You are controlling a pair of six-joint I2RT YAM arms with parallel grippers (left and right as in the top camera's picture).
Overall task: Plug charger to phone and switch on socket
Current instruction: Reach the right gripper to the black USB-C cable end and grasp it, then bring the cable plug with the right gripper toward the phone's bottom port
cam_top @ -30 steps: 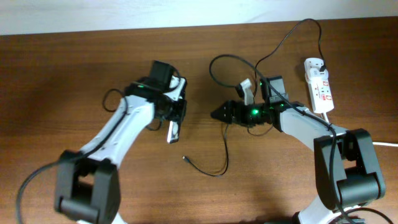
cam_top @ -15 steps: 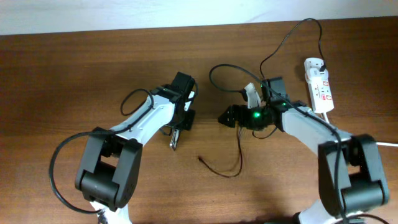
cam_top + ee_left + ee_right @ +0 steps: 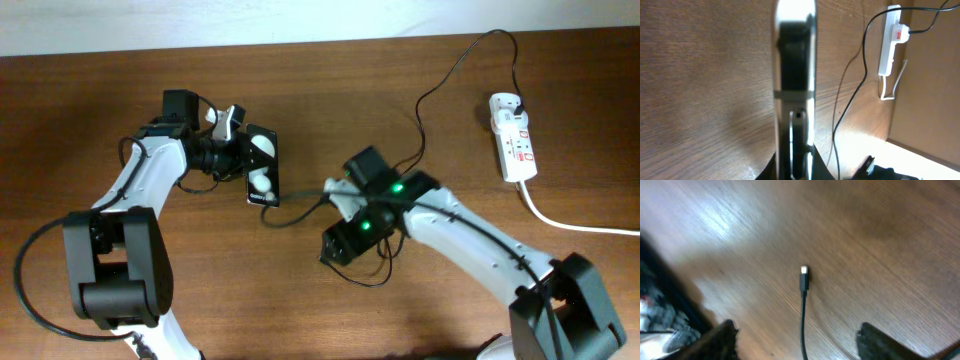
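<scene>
My left gripper [image 3: 238,157] is shut on the phone [image 3: 262,165], held off the table with its glossy face up; the left wrist view shows the phone [image 3: 795,75] edge-on between the fingers [image 3: 796,170]. The charger cable [image 3: 440,75] runs from the socket [image 3: 512,150] under my right arm. My right gripper [image 3: 335,245] is open low over the table. In the right wrist view the plug tip [image 3: 804,272] lies on the wood just ahead of the fingers [image 3: 802,342], with the cable passing between them, ungripped.
The socket's thick white cord [image 3: 580,228] trails off to the right edge. The socket also shows in the left wrist view [image 3: 888,45]. A loop of cable [image 3: 370,280] lies on the table under the right arm.
My left arm swung left and turned the phone face up. My right arm moved down and left over the table's middle, and the cable end shifted a little to the right.
</scene>
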